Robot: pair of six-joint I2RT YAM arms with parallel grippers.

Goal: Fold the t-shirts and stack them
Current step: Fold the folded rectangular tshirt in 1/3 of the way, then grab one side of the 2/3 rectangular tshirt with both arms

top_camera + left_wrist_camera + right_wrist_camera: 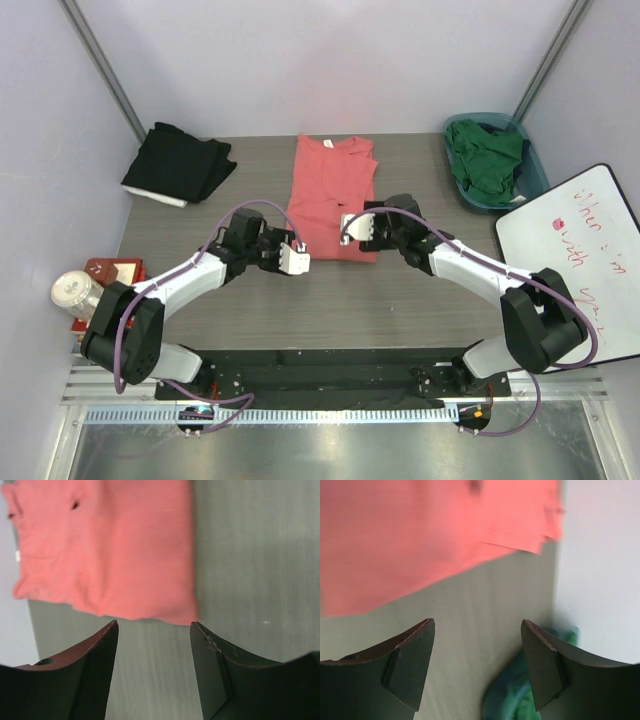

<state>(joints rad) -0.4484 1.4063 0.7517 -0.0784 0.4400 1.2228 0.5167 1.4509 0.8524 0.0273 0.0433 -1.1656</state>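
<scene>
The coral-pink t-shirt lies folded in a long rectangle at the back middle of the table. It also shows in the left wrist view and the right wrist view. My left gripper is open and empty over bare table, just off the shirt's near left corner. My right gripper is open and empty at the shirt's near right corner. The black t-shirt lies folded at the back left. The dark green t-shirt is bunched inside the teal basket.
A whiteboard with red writing leans at the right edge. A jar and a red box stand off the table's left edge. The teal basket shows blurred in the right wrist view.
</scene>
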